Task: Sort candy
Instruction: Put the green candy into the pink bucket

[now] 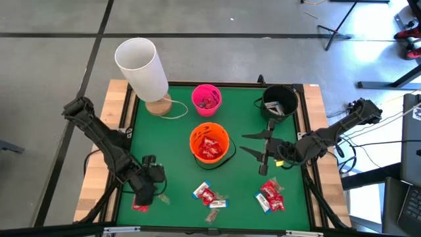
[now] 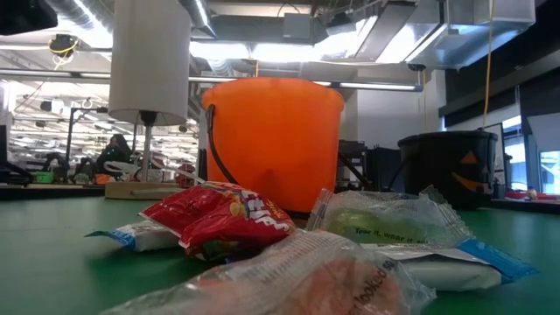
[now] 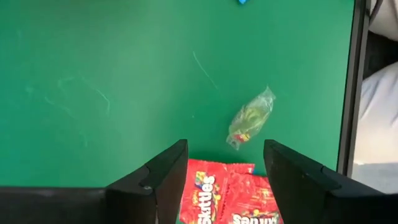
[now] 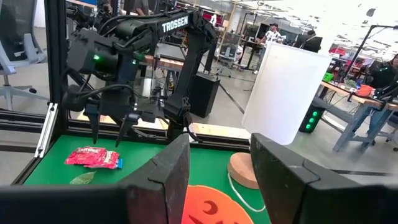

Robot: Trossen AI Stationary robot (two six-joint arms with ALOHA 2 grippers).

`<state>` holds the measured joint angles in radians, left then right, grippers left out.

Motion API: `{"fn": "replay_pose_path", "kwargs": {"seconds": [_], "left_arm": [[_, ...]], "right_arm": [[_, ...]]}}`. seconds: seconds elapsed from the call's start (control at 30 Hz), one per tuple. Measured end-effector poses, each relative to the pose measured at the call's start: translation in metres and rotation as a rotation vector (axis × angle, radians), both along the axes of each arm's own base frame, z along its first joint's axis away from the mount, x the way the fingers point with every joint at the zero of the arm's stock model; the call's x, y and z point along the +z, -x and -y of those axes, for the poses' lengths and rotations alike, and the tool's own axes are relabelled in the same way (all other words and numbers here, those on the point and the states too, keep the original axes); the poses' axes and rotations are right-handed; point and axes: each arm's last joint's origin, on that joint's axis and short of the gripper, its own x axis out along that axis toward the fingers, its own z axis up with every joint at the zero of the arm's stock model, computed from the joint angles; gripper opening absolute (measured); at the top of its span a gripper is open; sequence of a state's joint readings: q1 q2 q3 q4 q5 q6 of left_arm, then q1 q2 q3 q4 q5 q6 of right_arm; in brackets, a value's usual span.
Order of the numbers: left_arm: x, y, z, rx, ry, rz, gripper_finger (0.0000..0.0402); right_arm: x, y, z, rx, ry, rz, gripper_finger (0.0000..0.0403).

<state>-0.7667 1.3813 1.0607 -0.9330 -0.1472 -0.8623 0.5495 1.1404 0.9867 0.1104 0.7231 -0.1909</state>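
Candy in shiny red wrappers lies in several spots on the green felt table (image 1: 171,171). Two red packets sit at the near left corner, directly under the left gripper (image 1: 144,195). In the left wrist view that gripper's two dark fingers (image 3: 165,180) stand apart above the red packets (image 3: 227,199), touching nothing, and a small clear-wrapped greenish sweet (image 3: 250,118) lies just beside the packets on the felt. The right wrist view shows the same arm poised over the packets (image 4: 93,157) with its fingers spread.

A loose group of red and pale sweets (image 1: 209,196) lies near the front middle of the table, and another red cluster (image 1: 271,196) lies toward the front right. More red candy fills the orange plastic bucket (image 1: 209,145) at the centre. The pink bucket (image 1: 206,99) behind it holds a few dark pink pieces. A black bucket (image 1: 279,100) stands at the back right.

The right gripper (image 1: 253,145) hovers between the orange and black buckets, its fingers parted and empty. A white cylinder on a wooden base (image 1: 146,71) stands at the back left.
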Motion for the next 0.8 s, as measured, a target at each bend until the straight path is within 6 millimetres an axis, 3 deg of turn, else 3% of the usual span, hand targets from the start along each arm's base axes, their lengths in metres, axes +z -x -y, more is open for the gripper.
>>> {"fn": "replay_pose_path", "kwargs": {"seconds": [0.33, 0.8], "left_arm": [[-0.001, 0.007, 0.01, -0.154, -0.025, 0.007, 0.0202], [-0.008, 0.009, 0.016, -0.2, -0.053, -0.018, 0.0202]], "right_arm": [[0.0, 0.0, -0.001, 0.017, 0.0, -0.002, 0.0166], [-0.001, 0.0, -0.001, 0.036, 0.011, -0.008, 0.0166]]}}
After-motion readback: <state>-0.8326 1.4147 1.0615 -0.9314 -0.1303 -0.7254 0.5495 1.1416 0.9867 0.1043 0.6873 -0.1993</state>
